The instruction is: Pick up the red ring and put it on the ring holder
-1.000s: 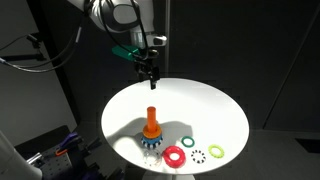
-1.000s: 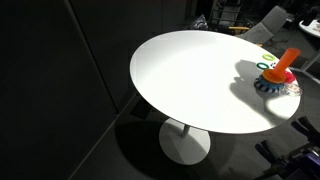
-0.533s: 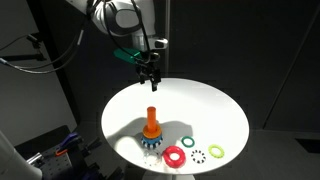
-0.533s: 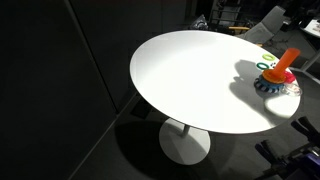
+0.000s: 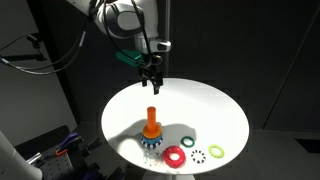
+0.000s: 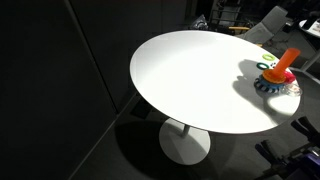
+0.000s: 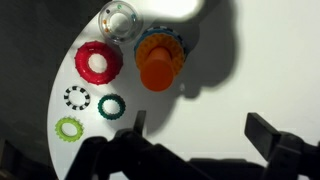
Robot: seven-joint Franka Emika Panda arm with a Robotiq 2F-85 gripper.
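White table (image 5: 205, 105) carries five rings (image 7: 111, 105), one ring holder (image 7: 157, 62).

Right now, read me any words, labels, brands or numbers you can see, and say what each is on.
None: no text can be read in any view.
The thick red plastic ring, the orange-peg ring holder, the dark green ring, the yellow-green ring, the black-and-white toothed ring and the round white table all look unprinted.
Any marking on the robot arm is too small to read.
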